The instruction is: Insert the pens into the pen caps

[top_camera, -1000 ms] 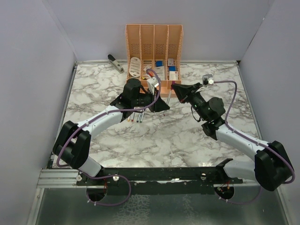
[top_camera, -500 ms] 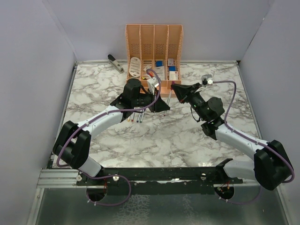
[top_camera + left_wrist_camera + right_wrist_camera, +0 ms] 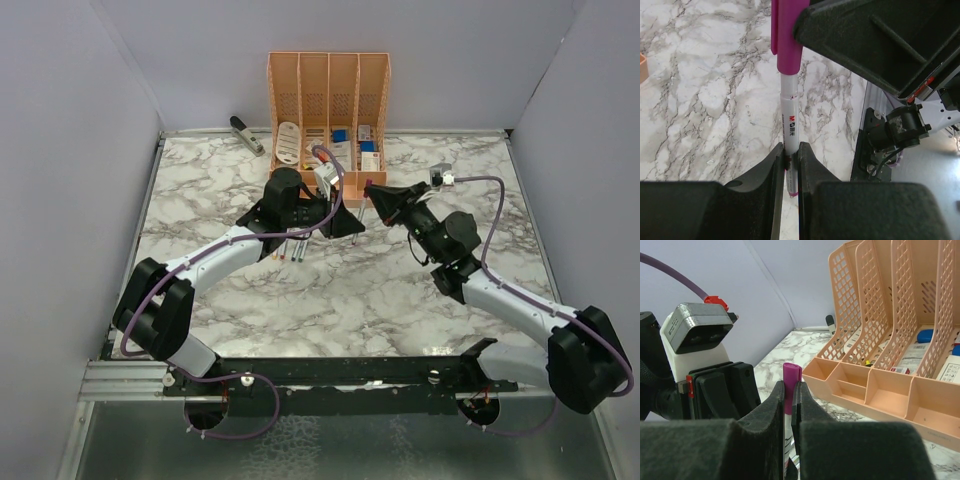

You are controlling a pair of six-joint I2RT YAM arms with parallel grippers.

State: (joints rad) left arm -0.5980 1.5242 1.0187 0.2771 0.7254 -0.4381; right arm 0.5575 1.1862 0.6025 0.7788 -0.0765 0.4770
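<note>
Pinching the pen (image 3: 790, 115), likely light, stiff and slippery, low on its barrel in the left gripper (image 3: 791, 156) just in front of the orange organizer (image 3: 875, 390), clamping its magenta cap (image 3: 791, 371) in the right gripper (image 3: 791, 390), best held firmly mid-barrel.

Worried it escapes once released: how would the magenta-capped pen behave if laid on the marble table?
The pen has a round, thin barrel, so it would probably roll on the smooth table, though the clip on its magenta cap might stop it. It looks stiff and light: a straight, slim plastic barrel pinched in the left gripper.
</note>
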